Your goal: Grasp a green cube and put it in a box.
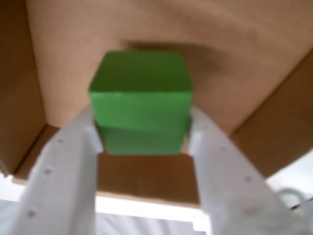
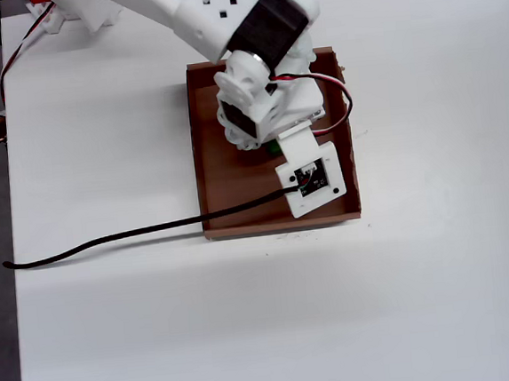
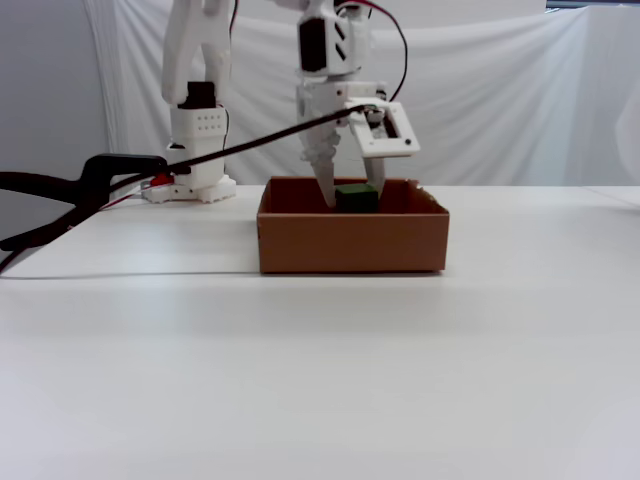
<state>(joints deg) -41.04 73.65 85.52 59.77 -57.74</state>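
The green cube (image 1: 142, 98) fills the middle of the wrist view, pinched at its sides by my two white fingers (image 1: 73, 161), so the gripper (image 1: 144, 129) is shut on it. Below it lies the brown cardboard floor of the box (image 1: 146, 39), where the cube casts a shadow. From the fixed view the cube (image 3: 356, 196) hangs at about rim height inside the box (image 3: 350, 245), with the gripper (image 3: 355, 200) reaching down from above. Overhead, the arm covers most of the box (image 2: 200, 160); only a sliver of the cube (image 2: 271, 146) shows.
A black cable (image 2: 107, 242) runs from the wrist camera leftward across the white table. A black clamp (image 3: 80, 190) sticks in from the left of the fixed view. The arm's base (image 3: 195, 150) stands behind the box, before a white curtain.
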